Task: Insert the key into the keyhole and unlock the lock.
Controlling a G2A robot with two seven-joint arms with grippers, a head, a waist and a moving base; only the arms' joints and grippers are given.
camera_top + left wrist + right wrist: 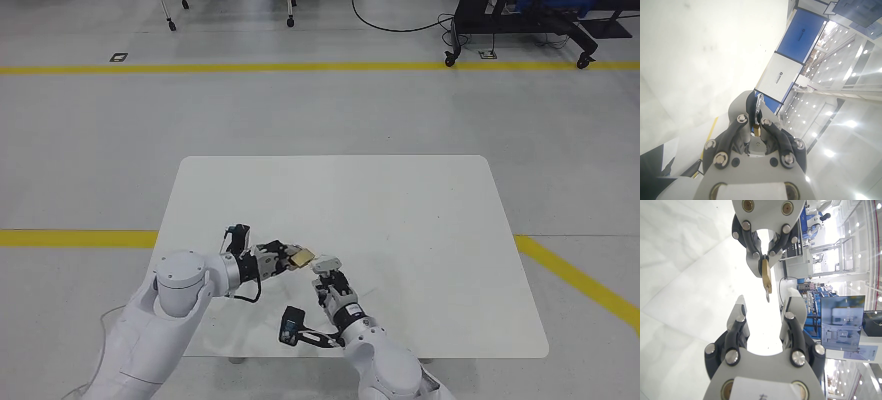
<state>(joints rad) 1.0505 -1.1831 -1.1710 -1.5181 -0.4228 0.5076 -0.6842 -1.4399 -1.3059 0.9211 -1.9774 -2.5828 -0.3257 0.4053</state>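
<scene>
Clerk: Entry one, the largest?
Keeper: Bench. White, rounded corners. The two arms met above its near part.
Clerk: Entry two?
Keeper: Left claw. Clamped on the lock, fingers pressed against its brass sides. Judged purpose: to serve as a vice, holding the body steady in the air with the keyed end turned toward the other arm.
Clerk: Entry three?
Keeper: Right claw. Fingers spread apart, one on each side of the head of the key, touching neither it nor the lock. Judged purpose: lined up to close on the head and twist.
Clerk: Entry four, the lock?
Keeper: Small padlock, plain brass body, narrow and flat, smooth faces, seen nearly edge-on. It was held off the bench in the left claw, between the two claws. The end opposite the key was buried in the grip, so whether it had sprung open could not be told.
Clerk: Entry five, smallest?
Keeper: Key. Silver metal, short, with a small ring-shaped head. Its blade sat in the free end of the lock, head projecting into the gap of the right claw. Judged status: insertion appeared done; the turn appeared outstanding.
</scene>
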